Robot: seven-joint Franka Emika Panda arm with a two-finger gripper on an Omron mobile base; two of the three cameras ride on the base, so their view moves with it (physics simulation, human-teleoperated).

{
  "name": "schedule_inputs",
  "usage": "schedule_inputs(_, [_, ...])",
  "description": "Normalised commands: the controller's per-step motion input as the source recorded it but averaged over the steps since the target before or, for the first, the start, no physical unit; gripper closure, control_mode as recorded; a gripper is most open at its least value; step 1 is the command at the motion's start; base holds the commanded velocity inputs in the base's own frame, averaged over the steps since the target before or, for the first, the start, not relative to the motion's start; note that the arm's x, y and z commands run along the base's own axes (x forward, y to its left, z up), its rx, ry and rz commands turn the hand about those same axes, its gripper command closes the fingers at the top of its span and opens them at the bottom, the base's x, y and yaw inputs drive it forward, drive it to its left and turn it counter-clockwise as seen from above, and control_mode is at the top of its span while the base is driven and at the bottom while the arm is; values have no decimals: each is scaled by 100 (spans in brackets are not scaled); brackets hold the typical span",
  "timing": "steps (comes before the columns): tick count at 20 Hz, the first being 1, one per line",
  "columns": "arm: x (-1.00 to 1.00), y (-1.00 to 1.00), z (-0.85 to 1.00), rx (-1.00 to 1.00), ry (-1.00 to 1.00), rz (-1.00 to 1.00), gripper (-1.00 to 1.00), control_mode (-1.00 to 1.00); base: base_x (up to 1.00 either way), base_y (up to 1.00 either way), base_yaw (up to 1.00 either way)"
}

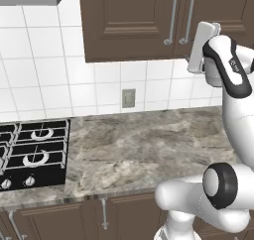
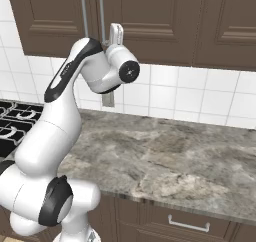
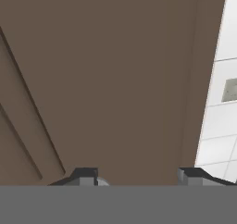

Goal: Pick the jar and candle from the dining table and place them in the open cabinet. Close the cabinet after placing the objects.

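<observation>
Fingertips [image 3: 85, 174]: two dark tips are seen at the bottom of the hand view, set apart with nothing between them, so the hand [image 3: 138, 176] is read as released and carrying nothing.

Cabinet [image 1: 131, 21]: dark brown panelled door, pressed right up close in the hand view; doors look shut in both base views, though the rightmost one can't be fully checked.

Handles [image 1: 172, 16]: long silver bars, hung just beside the raised hand in the left base view.

Jar and candle: neither is spotted on the bench or anywhere else, so they're guessed to be already stowed behind the doors. That can't be confirmed from here.

Bench [image 2: 190, 156]: veined marble slab below the wall tiles.

Hob [image 1: 32, 152]: black gas burners at the bench's left end, well apart from the hand.

Socket [image 1: 128, 98]: grey plate on the tiles under the cabinet.

Step in hand: probably the closing of the cabinet, likely at its tail end.

Next move: a last push flat on the door if it isn't seated, otherwise the hand should be backed straight off without snagging a bar.

Writing: none that can be read, no brands or labels made out.
</observation>
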Motion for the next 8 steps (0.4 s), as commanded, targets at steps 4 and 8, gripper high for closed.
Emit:
schedule_inputs(4, [22,11,-7,0,0,0,-100,-100,0,0,0])
schedule_inputs(8, [31,15,-5,0,0,0,-100,-100,0,0,0])
